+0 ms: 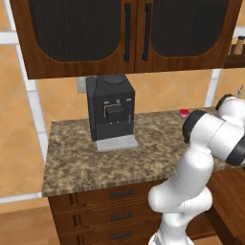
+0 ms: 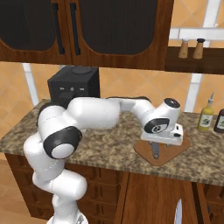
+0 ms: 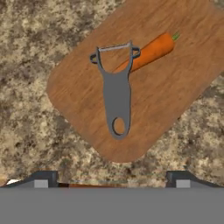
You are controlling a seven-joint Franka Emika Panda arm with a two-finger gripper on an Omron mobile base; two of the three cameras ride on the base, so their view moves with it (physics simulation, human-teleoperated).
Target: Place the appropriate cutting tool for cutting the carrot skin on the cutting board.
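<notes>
A grey Y-shaped peeler lies flat on the brown wooden cutting board. Its blade head rests across the pointed end of the small orange carrot. My gripper hangs above the board's near edge, open, its two dark fingertips spread wide with nothing between them. In the right base view the gripper hovers just over the cutting board, and the peeler lies on the wood below it.
A black coffee machine stands at the back of the granite counter. To the right of the board stand a yellow-green bottle and a dark bottle. Two shakers sit on a shelf above.
</notes>
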